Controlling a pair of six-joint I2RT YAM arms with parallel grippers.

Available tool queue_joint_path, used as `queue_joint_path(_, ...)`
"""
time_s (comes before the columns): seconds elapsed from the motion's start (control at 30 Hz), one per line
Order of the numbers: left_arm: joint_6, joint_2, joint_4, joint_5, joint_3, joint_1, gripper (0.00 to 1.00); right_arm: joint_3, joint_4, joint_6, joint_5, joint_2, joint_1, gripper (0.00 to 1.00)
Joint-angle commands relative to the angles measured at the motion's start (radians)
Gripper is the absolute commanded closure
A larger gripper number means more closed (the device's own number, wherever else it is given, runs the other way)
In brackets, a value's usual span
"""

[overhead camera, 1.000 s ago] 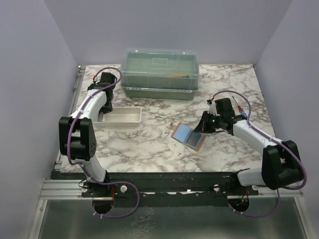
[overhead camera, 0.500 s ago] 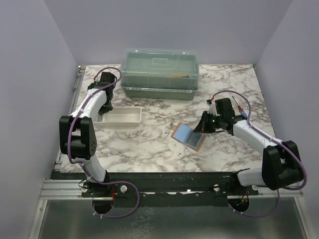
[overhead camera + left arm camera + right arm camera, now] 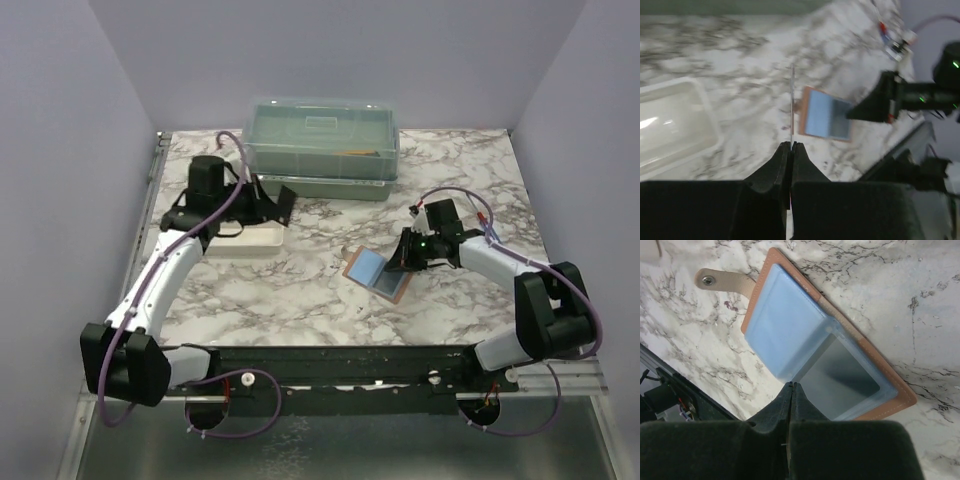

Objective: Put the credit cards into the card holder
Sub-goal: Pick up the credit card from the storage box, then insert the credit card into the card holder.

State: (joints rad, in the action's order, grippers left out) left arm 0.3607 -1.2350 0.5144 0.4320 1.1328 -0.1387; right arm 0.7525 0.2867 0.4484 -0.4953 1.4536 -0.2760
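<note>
The marble table [image 3: 300, 300] carries a big translucent green lidded box [image 3: 320, 140] at its far edge. A long white tray [image 3: 250, 238] lies in front of the box, toward the left.

The card holder [image 3: 375, 270] lies open and flat right of the table's middle, well apart from the tray. Its brown outside faces down and its bluish pockets [image 3: 785, 335] face up. Its snap tab [image 3: 722, 280] sticks out flat on the marble at the middle of one short side.

The left gripper [image 3: 791, 145] is up off the table, near the right end of the tray and in front of the green box. Its claw is clenched tight on one of the credit cards [image 3: 791, 100]. The card stands edge-on to the wrist camera as a thin line rising from between the fingertips, clear of the table and of the card holder.

The right gripper [image 3: 791, 386] is low over the card holder with its claw closed, no gap between the tips. The tips meet the near edge of the bluish pockets. Whether they pinch a pocket leaf or only touch it cannot be told.
</note>
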Motion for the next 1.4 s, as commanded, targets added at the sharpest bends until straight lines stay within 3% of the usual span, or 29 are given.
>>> queue_joint_path(0.0,0.088,-0.113,-0.386,0.419,-0.105,-0.233,1.00,0.011,-0.023,0.037,-0.020,0.042,-0.002,0.98)
queue_joint_path(0.13,0.090,-0.271,-0.459,0.433,-0.087,-0.384,1.00,-0.004,0.005,0.065,0.052,0.048,-0.002,0.98)
queue_joint_path(0.27,0.146,-0.403,-0.535,0.478,-0.079,-0.423,1.00,-0.011,0.033,0.083,0.117,0.074,-0.002,1.00)
queue_joint_path(0.57,0.220,-0.610,-0.529,0.549,-0.054,-0.474,1.00,-0.022,0.063,0.124,0.197,0.097,-0.001,1.00)
queue_joint_path(0.83,0.289,-0.713,-0.571,0.555,-0.037,-0.495,1.00,-0.034,0.072,0.112,0.212,0.100,-0.001,1.00)
queue_joint_path(1.37,0.261,-0.790,-0.522,0.546,0.034,-0.474,1.00,-0.030,0.121,0.110,0.248,0.040,0.000,1.00)
